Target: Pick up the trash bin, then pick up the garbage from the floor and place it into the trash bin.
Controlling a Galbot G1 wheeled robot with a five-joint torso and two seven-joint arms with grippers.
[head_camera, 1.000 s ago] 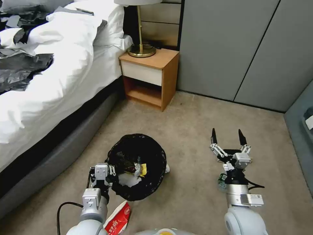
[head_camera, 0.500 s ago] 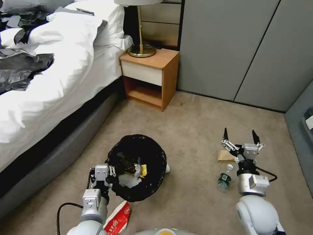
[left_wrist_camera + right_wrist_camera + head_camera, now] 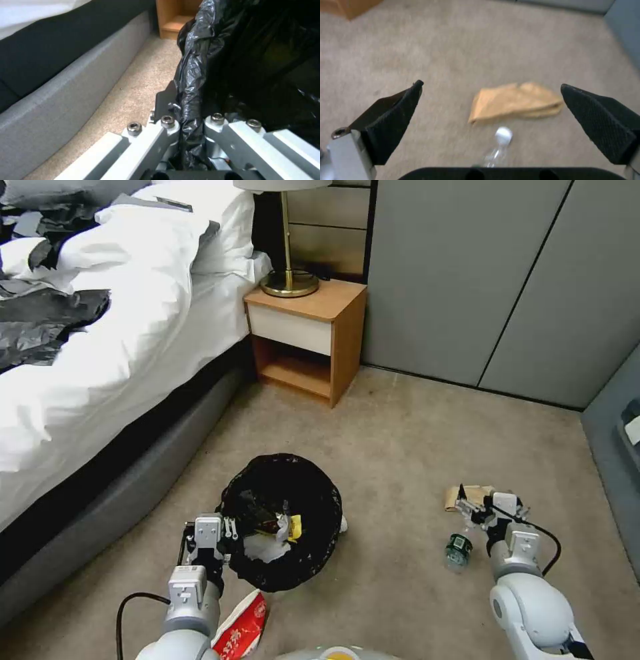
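The trash bin [image 3: 313, 553], lined with a black bag, hangs tilted just above the carpet. My left gripper [image 3: 225, 528] is shut on its bag-covered rim [image 3: 188, 100]. Yellow and white garbage [image 3: 288, 528] lies inside it. My right gripper [image 3: 483, 500] is open and low over the floor, pointing at a brown paper bag [image 3: 516, 101], also seen in the head view as the brown paper bag [image 3: 475, 492]. A small clear bottle [image 3: 458, 550] lies just short of it, its white cap [image 3: 503, 135] between the open fingers [image 3: 396, 117]. A red wrapper [image 3: 241, 625] lies by my left arm.
A bed [image 3: 100, 380] with white bedding runs along the left. A wooden nightstand [image 3: 307, 337] with a brass lamp [image 3: 289, 280] stands in the far corner by grey wardrobe doors [image 3: 480, 280]. Grey furniture [image 3: 617, 447] borders the right edge. Open carpet lies between.
My right gripper has dropped down and moved right, toward the brown paper bag, uncovering the bottle. The left gripper and the bin have not moved.
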